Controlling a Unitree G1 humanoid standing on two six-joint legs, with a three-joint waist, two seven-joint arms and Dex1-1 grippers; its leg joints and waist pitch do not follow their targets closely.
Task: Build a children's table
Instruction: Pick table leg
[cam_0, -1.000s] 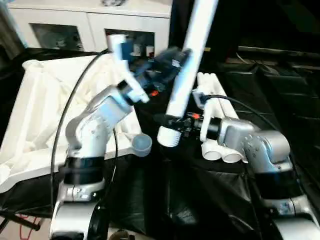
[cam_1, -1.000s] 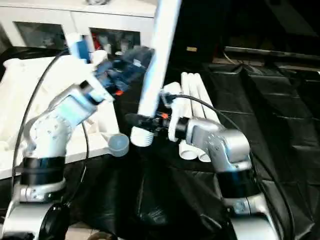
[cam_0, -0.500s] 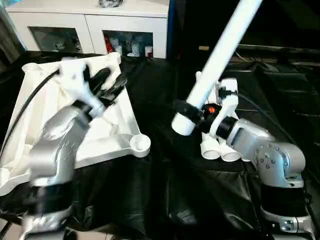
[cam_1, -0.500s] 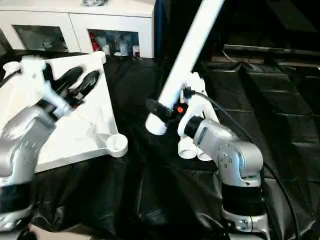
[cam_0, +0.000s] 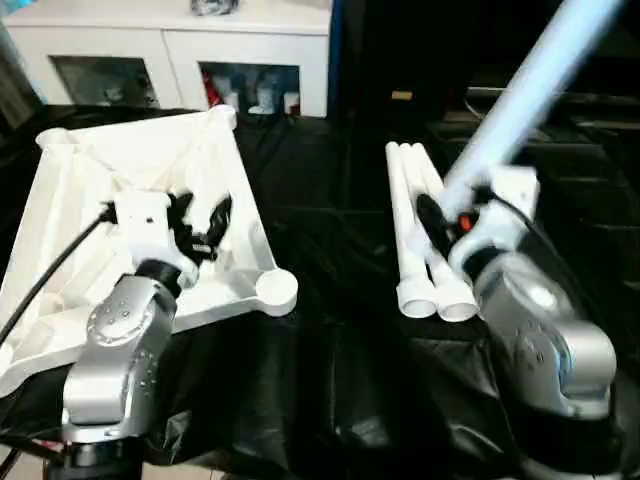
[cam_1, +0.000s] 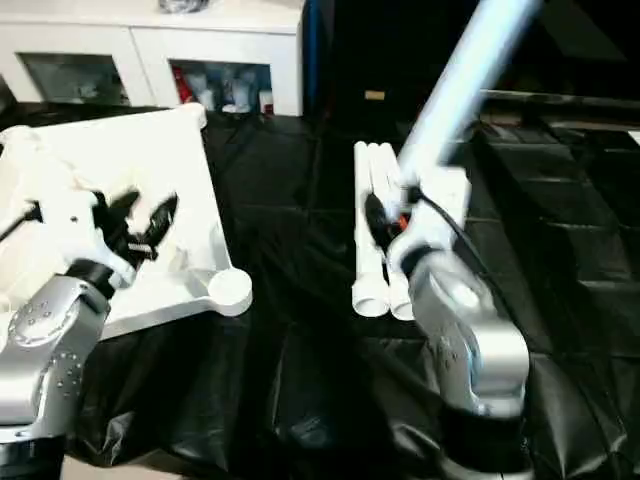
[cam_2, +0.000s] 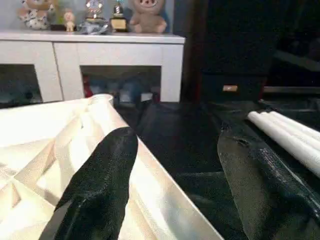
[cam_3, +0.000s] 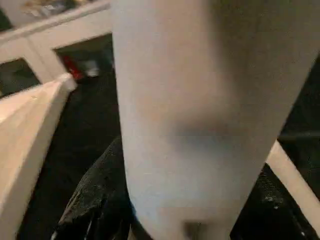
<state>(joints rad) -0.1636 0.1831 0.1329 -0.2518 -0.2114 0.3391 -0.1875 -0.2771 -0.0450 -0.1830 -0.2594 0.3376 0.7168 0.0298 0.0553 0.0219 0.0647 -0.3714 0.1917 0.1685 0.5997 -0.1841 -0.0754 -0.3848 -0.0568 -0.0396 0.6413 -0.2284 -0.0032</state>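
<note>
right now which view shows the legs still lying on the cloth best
The left eye view: the lying legs show full length beside the table top. The right eye view matches. The left wrist view catches part of them; the right wrist view a sliver.

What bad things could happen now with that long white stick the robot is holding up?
The right gripper holds the long leg near its lower end, so the high end could swing into something or slip in the jaws. It might also bump the spare legs on the black cloth and roll them. The left gripper, open over the tabletop, could knock it.
</note>
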